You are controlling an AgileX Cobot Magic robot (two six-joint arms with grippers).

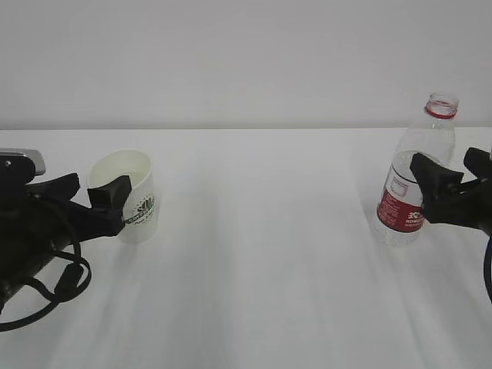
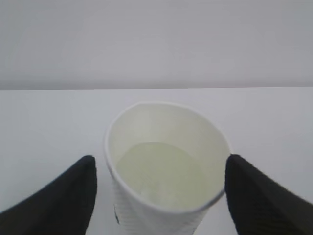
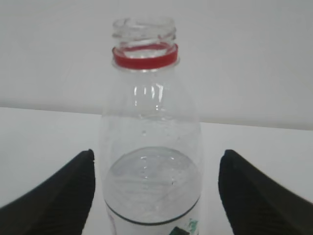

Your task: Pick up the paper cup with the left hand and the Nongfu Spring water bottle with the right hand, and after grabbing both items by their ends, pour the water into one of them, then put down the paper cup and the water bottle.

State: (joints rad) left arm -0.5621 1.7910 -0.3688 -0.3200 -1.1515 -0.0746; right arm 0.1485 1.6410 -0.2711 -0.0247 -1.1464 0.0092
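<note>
Left hand spread wide, paper cup upright between fingers, gaps both sides. Right hand spread wide, Nongfu Spring water bottle upright between fingers, untouched. Bare white table between grippers.
</note>
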